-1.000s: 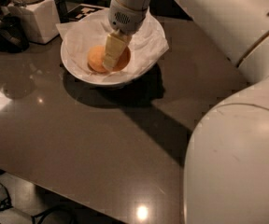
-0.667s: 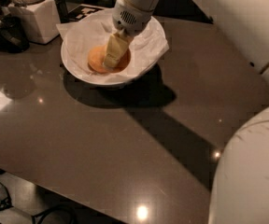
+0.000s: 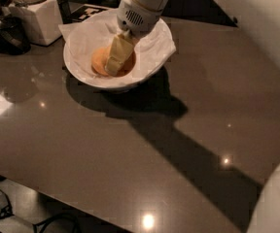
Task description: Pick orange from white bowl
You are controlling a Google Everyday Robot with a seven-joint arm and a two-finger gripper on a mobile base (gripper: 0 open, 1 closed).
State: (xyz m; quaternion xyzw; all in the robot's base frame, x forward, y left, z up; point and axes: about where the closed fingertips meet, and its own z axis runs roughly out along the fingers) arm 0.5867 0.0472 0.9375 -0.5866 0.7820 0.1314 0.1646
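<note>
The orange [image 3: 98, 62] lies in the white bowl [image 3: 75, 64], which is lined with crumpled white paper and stands at the back left of the dark table. My gripper [image 3: 116, 57] reaches down over the bowl from the upper right. It covers the middle of the orange from view. The orange shows to the left of the gripper and a little to the right. The orange rests low on the paper in the bowl.
A white square jar [image 3: 35, 16] with a lid stands just left of the bowl, and a dark utensil holder [image 3: 8, 33] further left. The table's front edge [image 3: 81, 205] runs diagonally, with cables on the floor below. My white arm shows at the top right and bottom right.
The gripper has risen a little over the bowl. The arm's bulky white body has drawn back to the right and up, uncovering more of the table.
</note>
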